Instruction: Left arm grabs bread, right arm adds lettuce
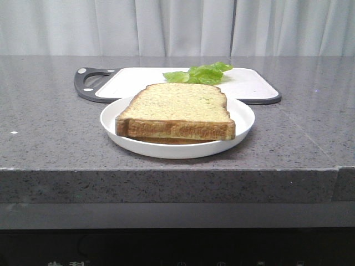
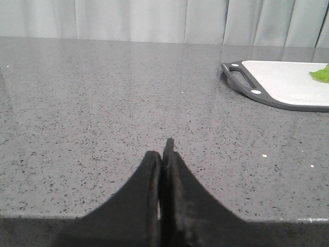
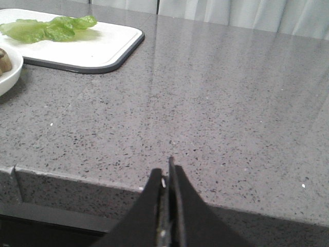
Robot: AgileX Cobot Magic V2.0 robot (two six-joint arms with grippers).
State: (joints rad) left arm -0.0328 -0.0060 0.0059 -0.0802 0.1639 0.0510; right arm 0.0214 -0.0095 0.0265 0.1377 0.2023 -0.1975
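A thick slice of bread (image 1: 177, 110) with a brown crust lies on a white plate (image 1: 244, 119) in the middle of the grey counter; another brown slice shows under it. Green lettuce (image 1: 202, 73) lies on a white cutting board (image 1: 244, 86) behind the plate, and it also shows in the right wrist view (image 3: 49, 28) and at the edge of the left wrist view (image 2: 321, 73). My left gripper (image 2: 162, 154) is shut and empty, low over the counter's front edge, left of the board. My right gripper (image 3: 165, 172) is shut and empty at the front edge, right of the plate (image 3: 7, 72). Neither arm shows in the front view.
The cutting board has a dark rim and a handle (image 1: 89, 83) at its left end, seen also in the left wrist view (image 2: 244, 82). The counter's front edge (image 1: 177, 169) drops off just before the plate. Pale curtains hang behind the counter.
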